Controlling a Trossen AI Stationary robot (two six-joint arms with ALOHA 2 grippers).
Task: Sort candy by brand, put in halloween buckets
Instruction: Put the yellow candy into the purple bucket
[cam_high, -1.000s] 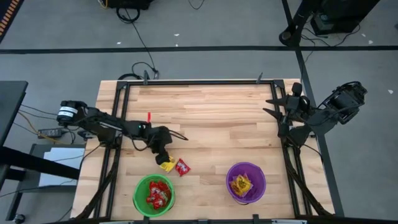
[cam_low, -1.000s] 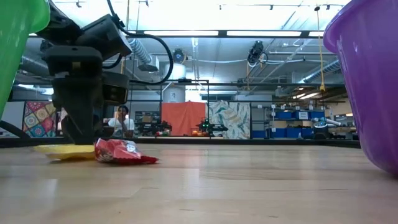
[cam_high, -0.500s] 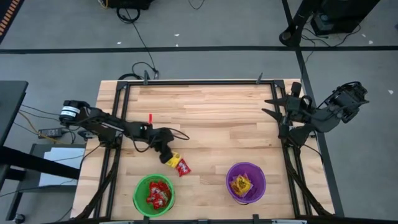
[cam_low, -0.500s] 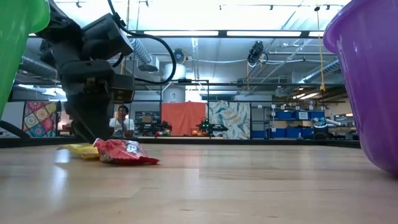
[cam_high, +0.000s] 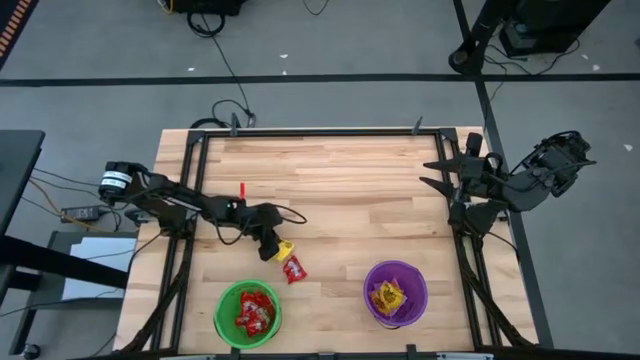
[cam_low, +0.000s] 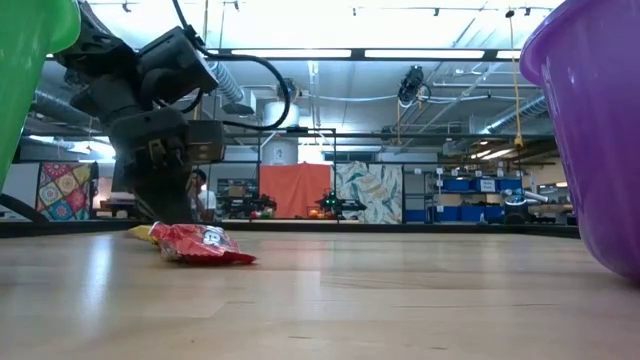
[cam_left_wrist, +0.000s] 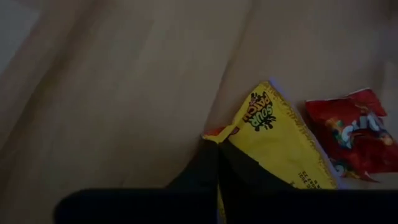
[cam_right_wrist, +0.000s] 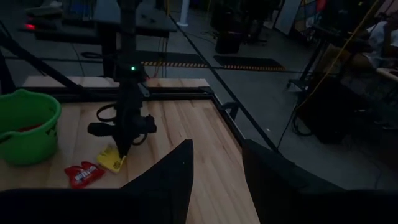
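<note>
From above, a pale wooden table (cam_high: 340, 190) holds a green bucket (cam_high: 222, 300) of red candy and a purple bucket (cam_high: 418, 282) of yellow; the left gripper (cam_high: 270, 247) is clenched on a yellow candy packet (cam_high: 284, 250) beside a loose red packet (cam_high: 293, 268). The right gripper (cam_high: 440, 175) waits at the table edge, fingers apart. At table height, the red packet lies flat. The left wrist view shows the yellow packet pinched between dark fingers (cam_left_wrist: 199, 177)

Wood-plank table (cam_high: 340, 180) w/ black frame rails at sides. Set on it: green bucket (cam_high: 247, 312) & purple bucket (cam_high: 395, 292) near front edge; red packet (cam_high: 293, 269) & yellow packet (cam_high: 283, 250) lying side by side.
</note>
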